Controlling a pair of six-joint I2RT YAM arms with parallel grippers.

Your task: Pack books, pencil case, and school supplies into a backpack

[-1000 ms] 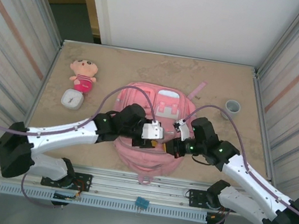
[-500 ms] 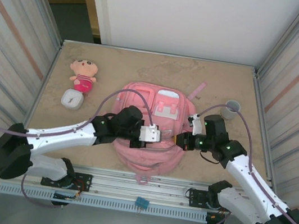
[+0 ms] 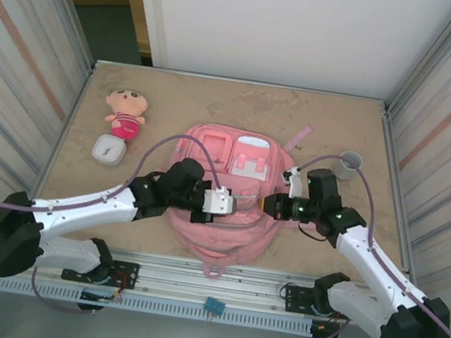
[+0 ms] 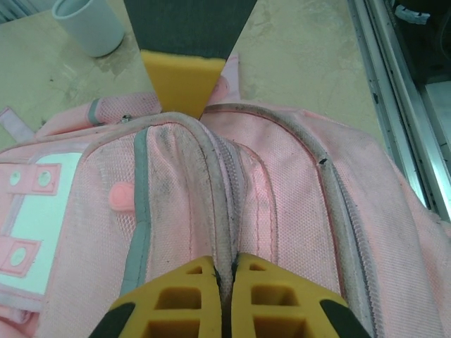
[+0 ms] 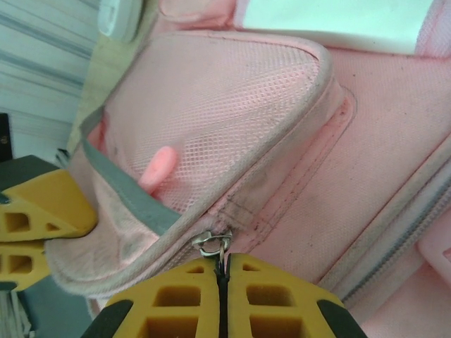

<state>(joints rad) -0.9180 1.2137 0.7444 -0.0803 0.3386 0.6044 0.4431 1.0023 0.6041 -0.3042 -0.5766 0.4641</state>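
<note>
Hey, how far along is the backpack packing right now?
Done: hard to judge, since the inside of the backpack is hidden; its zip ridge looks closed in the left wrist view. In hand: the left gripper pinches fabric at that zip, and the right gripper is shut on the metal zip pull. Left: probably running that zip, though I cannot tell which way.

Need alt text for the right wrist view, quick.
The right pincer, yellow-fingered, is shut on the small metal zipper pull at the edge of a mesh front pocket of the pink backpack. A white trim patch runs along the top.
</note>
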